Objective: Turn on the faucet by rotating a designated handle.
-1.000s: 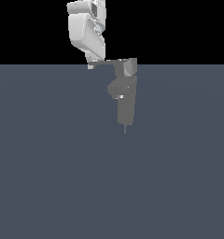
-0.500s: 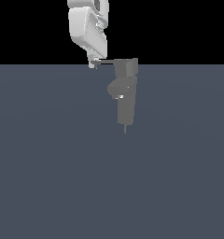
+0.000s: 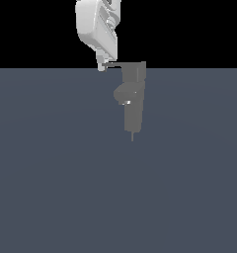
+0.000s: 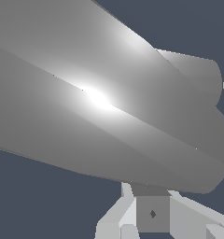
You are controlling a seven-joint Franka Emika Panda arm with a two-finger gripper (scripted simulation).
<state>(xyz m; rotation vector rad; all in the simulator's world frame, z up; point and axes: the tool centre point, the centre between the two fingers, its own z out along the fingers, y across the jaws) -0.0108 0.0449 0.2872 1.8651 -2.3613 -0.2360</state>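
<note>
Seen in the exterior view: white end effector hanging down from above, its tip right at the free end of the handle, a thin blade sticking out toward the exterior view's left from the boxy cap of the grey faucet, which stands upright over the dark blue-grey table; fingers too small here to judge as parted or closed. Seen in the wrist view: broad grey faucet surfaces filling most of the frame very close up, pale finger parts low beneath them, grip state impossible to tell.
</note>
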